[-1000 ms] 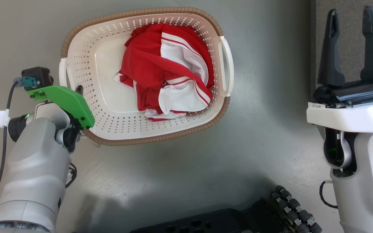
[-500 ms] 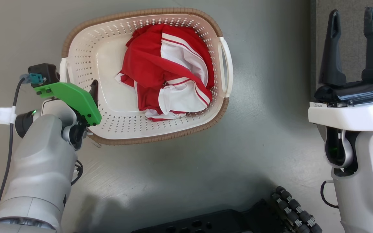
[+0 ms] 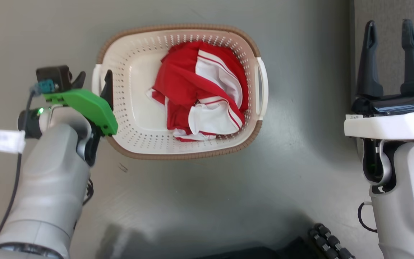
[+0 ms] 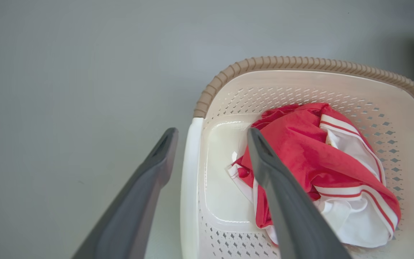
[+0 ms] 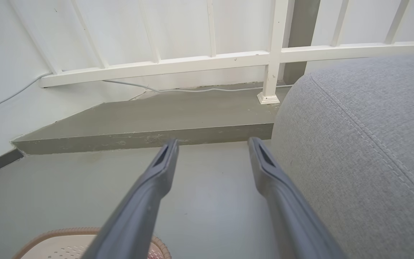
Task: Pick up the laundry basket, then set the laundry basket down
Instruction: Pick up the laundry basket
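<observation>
left gripper (image 3: 93, 80) open, both dark fingers (image 3: 107, 84) spread and pointing up the head view. green wrist bracket (image 3: 84, 108) sits behind them, and the grey left forearm (image 3: 45, 187) angles in from lower left. right gripper (image 3: 388, 28) open too, at far right, fingers near parallel and pointing straight up. white wrist housing (image 3: 386, 127) is level, with the right forearm (image 3: 404, 208) upright below it.

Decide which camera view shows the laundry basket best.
The head view: the whole laundry basket, brown rim and both white handles, lies in frame. The left wrist view shows its near handle between the fingers of the open left claw. The right wrist view catches a corner of the basket.
</observation>
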Tool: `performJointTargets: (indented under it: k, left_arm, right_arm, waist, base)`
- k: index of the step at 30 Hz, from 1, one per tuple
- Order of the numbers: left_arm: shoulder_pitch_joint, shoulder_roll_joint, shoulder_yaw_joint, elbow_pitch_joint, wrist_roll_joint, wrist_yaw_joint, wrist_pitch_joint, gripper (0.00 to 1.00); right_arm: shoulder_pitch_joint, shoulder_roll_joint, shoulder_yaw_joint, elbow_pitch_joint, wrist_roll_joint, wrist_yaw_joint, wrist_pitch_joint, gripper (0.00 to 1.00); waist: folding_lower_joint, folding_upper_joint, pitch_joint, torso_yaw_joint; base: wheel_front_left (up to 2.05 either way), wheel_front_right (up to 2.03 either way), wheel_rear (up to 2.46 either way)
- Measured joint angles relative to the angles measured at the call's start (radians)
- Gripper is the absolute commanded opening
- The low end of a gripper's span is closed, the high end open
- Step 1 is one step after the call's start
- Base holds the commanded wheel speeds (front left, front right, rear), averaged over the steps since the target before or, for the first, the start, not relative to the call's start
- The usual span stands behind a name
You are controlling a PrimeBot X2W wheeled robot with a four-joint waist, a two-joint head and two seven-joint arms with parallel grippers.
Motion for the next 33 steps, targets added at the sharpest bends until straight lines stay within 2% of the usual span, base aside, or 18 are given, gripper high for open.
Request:
performJointTargets:
  k: [6, 16, 24, 33]
  left_arm:
    - [0.056, 0.003, -0.026, -0.018, 0.017, 0.0, -0.047, 1.0]
    - [0.085, 0.036, -0.026, -0.141, 0.078, 0.004, -0.06, 1.0]
    - [0.139, 0.068, 0.05, -0.399, 0.123, 0.073, -0.06, 1.0]
    - [0.291, 0.073, 0.074, -0.556, 0.166, 0.112, -0.06, 1.0]
  right_arm:
    - [-0.001, 0.001, -0.02, 0.048, 0.0, 0.008, 0.0, 1.0]
    - [0.025, -0.009, -0.04, 0.121, -0.009, 0.026, 0.0, 1.0]
    - [0.069, -0.015, -0.046, 0.177, -0.017, 0.041, 0.0, 1.0]
    - [0.114, -0.014, -0.045, 0.214, -0.022, 0.05, 0.0, 1.0]
  waist:
    - [0.0, 0.0, -0.065, 0.02]
    - [0.0, 0.0, -0.19, 0.05]
    - [0.0, 0.0, -0.297, 0.07]
    - [-0.0001, 0.0, -0.401, 0.08]
  base:
    - [0.0, 0.0, 0.0]
    - [0.0, 0.0, 0.0]
    - [0.0, 0.0, 0.0]
    - [0.0, 0.0, 0.0]
